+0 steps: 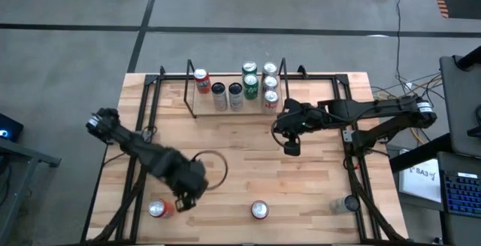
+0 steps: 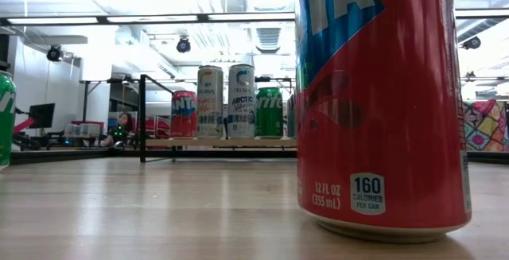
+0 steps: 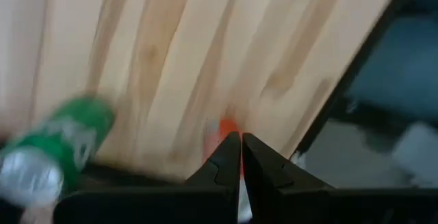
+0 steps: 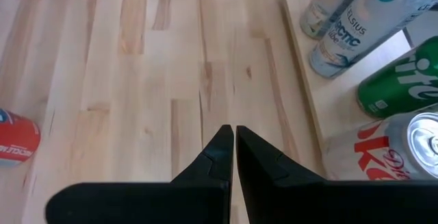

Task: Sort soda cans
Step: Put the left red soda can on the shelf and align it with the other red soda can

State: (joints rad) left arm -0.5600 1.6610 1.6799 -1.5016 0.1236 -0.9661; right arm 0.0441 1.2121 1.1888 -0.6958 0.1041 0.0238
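- The left arm reaches from the far left toward the near side. Its left gripper [image 1: 186,199] hangs well above the table at the near left, jaws shut tight.
- The right arm stretches in from the right. Its right gripper [image 1: 291,147] points down near the middle, jaws shut too.

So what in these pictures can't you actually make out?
- Low view: the red can up close blocks the table's right side; the left arm is out of frame and the can hides the right gripper.
- High view: can labels on the rack are too small to read.
- Left wrist view: the green can is blurred.
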